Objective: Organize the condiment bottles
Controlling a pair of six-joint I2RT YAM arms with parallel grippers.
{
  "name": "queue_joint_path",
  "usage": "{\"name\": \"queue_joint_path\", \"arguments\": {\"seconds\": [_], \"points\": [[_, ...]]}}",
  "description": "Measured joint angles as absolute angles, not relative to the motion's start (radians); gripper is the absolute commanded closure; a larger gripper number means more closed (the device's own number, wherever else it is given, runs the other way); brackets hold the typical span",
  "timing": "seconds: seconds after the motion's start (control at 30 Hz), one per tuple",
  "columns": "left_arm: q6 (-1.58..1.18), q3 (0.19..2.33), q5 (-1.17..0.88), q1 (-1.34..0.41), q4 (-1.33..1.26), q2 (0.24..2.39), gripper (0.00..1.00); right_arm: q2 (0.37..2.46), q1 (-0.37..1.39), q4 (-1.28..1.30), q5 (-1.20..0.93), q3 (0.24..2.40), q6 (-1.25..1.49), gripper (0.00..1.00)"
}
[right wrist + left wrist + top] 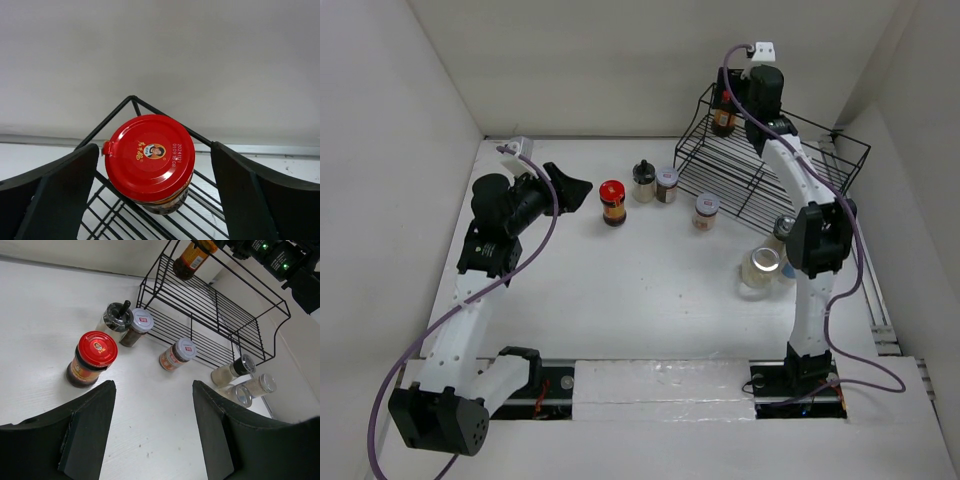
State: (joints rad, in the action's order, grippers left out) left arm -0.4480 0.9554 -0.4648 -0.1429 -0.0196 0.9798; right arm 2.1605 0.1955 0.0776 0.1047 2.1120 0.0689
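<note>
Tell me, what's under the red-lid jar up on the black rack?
Thin black wires of the rack run beneath the red-lid jar. Its own lid and body cover its bottom, so where it touches the wires cannot be seen.

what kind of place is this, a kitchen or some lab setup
Most likely a robot lab test cell, not a kitchen: bare white panels box in a white table, the left arm and right arm are bolted at its near edge, and the spice jars and black wire rack look staged.
</note>
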Motion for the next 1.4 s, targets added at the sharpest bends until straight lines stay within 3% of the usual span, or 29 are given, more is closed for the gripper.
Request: {"name": "queue_joint_path", "arguments": {"seconds": [0.23, 0.43, 0.57, 0.67, 1.0, 1.4], "points": [[-0.454, 0.955, -0.468, -0.143, -0.026, 0.980, 0.42, 1.979, 0.186, 0.064, 0.124, 1.983, 0.080, 0.00], [-0.458, 0.945, -0.470, -0.143, -0.029, 0.980, 0.42, 1.388, 0.263, -0.057, 0.372, 1.365, 0.105, 0.19], [-0.469, 0.941, -0.471, -0.143, -0.030, 0.989, 0.42, 1.110, 0.361, -0.081, 0.542, 1.034, 0.141, 0.17], [-0.481, 0.941, -0.469, -0.143, -0.030, 0.999, 0.42, 1.064, 0.375, 0.054, 0.661, 0.948, 0.217, 0.00], [-0.523, 0.941, -0.418, -0.143, 0.009, 1.052, 0.42, 0.905, 0.268, 0.422, 0.764, 0.770, 0.405, 0.00], [-0.548, 0.941, -0.422, -0.143, 0.008, 1.016, 0.42, 0.919, 0.093, 0.396, 0.641, 0.669, 0.411, 0.01]]}}
